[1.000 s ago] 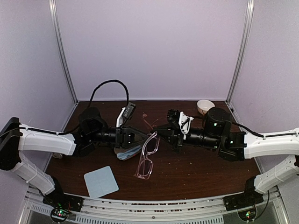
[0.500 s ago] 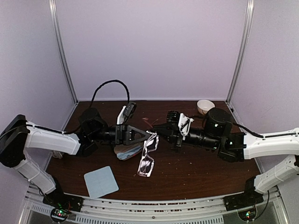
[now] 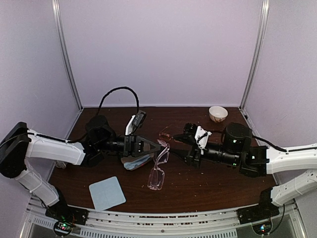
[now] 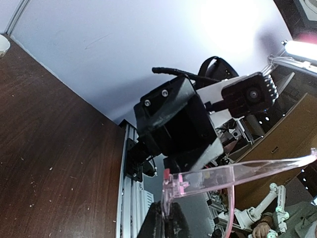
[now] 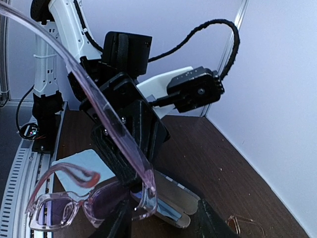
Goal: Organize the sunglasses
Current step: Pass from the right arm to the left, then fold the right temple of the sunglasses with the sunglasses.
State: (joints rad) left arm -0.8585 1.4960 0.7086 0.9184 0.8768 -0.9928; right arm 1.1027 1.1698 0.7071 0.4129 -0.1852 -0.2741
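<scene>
A pair of clear pink plastic sunglasses (image 3: 157, 167) hangs above the middle of the table. My left gripper (image 3: 156, 145) is shut on its upper corner by the hinge. In the left wrist view the frame's corner (image 4: 174, 184) sits pinched between the gripper's (image 4: 166, 221) dark fingertips. My right gripper (image 3: 180, 149) stands open just right of the glasses. In the right wrist view the temple arm (image 5: 111, 130) crosses in front and its hinge end hangs between the spread fingers (image 5: 118, 224) without touching them. A second, thin wire-framed pair (image 3: 166, 133) lies on the table behind.
An open glasses case (image 3: 132, 162) lies under the left gripper, with a blue lining showing in the right wrist view (image 5: 174, 199). A light blue cloth (image 3: 106, 192) lies at the front left. A small white bowl (image 3: 218, 113) stands at the back right.
My right gripper has opened, let go of the sunglasses and drawn back to the right. My left gripper closed on the frame and holds it; the glasses hang a little lower.
</scene>
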